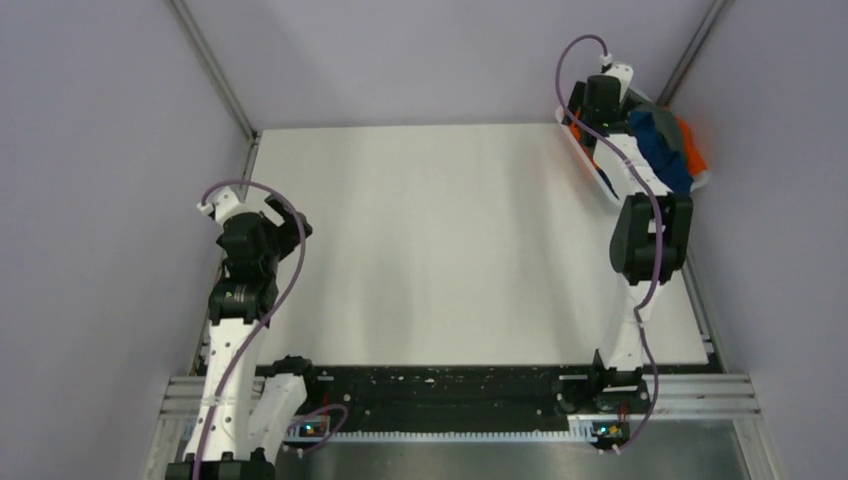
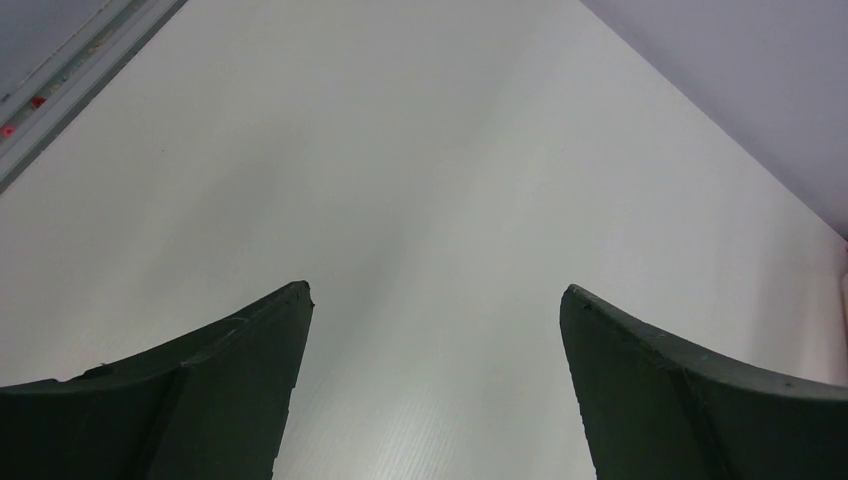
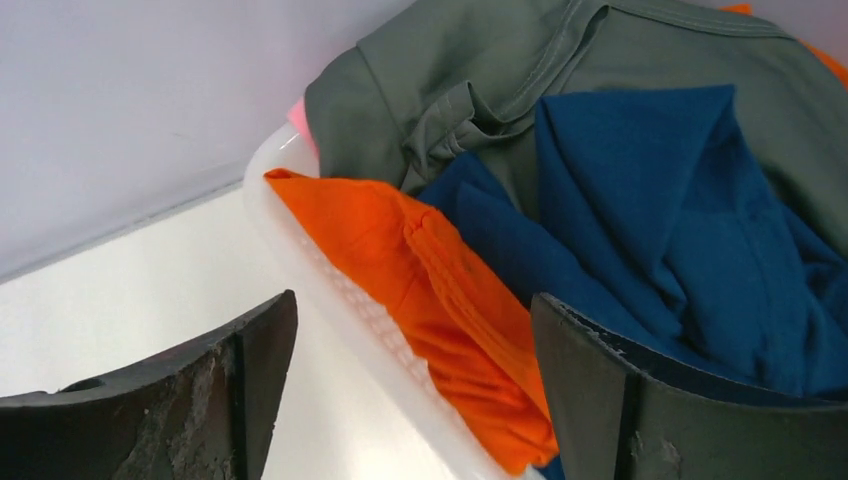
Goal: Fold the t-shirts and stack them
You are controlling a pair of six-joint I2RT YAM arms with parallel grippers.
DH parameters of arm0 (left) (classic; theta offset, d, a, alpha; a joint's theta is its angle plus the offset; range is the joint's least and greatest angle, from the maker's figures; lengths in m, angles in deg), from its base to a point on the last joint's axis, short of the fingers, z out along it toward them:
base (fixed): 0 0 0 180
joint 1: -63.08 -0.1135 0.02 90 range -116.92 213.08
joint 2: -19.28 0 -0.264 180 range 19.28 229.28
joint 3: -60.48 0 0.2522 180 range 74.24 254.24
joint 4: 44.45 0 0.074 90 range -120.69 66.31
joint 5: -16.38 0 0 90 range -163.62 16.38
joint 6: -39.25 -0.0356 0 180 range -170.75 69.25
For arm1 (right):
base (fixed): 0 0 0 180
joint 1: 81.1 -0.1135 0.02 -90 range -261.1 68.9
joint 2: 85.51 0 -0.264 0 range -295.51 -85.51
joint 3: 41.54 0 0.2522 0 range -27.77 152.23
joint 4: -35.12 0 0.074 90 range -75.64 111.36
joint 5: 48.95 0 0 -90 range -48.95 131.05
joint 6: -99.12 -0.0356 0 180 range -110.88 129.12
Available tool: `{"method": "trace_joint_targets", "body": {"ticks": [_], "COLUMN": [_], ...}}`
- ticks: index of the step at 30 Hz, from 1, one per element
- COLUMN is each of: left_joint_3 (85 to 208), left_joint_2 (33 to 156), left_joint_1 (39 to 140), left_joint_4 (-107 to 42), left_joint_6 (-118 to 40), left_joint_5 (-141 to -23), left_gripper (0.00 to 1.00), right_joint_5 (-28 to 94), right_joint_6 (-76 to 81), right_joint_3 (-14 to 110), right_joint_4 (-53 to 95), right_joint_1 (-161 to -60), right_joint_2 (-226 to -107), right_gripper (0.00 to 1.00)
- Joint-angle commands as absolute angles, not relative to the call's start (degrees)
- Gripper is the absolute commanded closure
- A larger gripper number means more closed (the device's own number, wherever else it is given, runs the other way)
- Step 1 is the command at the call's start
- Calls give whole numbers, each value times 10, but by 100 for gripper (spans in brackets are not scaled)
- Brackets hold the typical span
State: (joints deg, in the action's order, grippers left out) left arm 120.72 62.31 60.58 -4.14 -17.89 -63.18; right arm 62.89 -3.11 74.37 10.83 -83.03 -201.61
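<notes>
White plastic forms the basket (image 3: 350, 300) at the far right corner of the surface (image 1: 450, 240). Inside, the orange t-shirt (image 3: 440, 290) drapes over the near rim, directly between the spread fingers of the right end effector (image 3: 412, 300), with the blue t-shirt (image 3: 650, 230) and grey t-shirt (image 3: 480, 70) heaped behind. The left end effector (image 2: 435, 290) hangs released over the surface.

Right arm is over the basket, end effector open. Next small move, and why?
Probably lower the right end effector onto the orange t-shirt and close: its open fingers hover over that shirt, which drapes over the white basket rim, closer than the blue t-shirt and grey t-shirt.
</notes>
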Motion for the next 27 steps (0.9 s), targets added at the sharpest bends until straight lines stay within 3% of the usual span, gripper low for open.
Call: {"method": "trace_joint_targets", "body": {"ticks": [1,5,7,16,19,23,25,27], "left_joint_3": [1203,1203,1203,1203,1204,1209,1215,1220], "left_joint_2": [630,640,645,661,665,674,678,681], "left_joint_1": [605,605,605,604,605,605,605,605], "left_joint_4": [-71,-68,-68,-67,-66,-65,-64,-65], "left_joint_6": [-188,-188,-187,-184,-183,-180,-188,-197], "left_joint_5": [-615,-608,-607,-601,-599,-600,-627,-653], "left_gripper": [1,1,1,1,1,1,1,1], "right_joint_5": [645,644,648,641,638,624,604,593], "right_joint_6": [-3,3,3,-11,-12,-10,-4,-5], "right_joint_3": [828,898,917,929,939,950,962,975], "right_joint_4": [88,58,48,42,41,37,33,31], "right_joint_1": [-814,-814,-814,-789,-782,-776,-775,-775], "right_joint_2": [-2092,-2157,-2176,-2215,-2232,-2242,-2237,-2221], "right_gripper": [16,29,40,40,45,72,99,100]}}
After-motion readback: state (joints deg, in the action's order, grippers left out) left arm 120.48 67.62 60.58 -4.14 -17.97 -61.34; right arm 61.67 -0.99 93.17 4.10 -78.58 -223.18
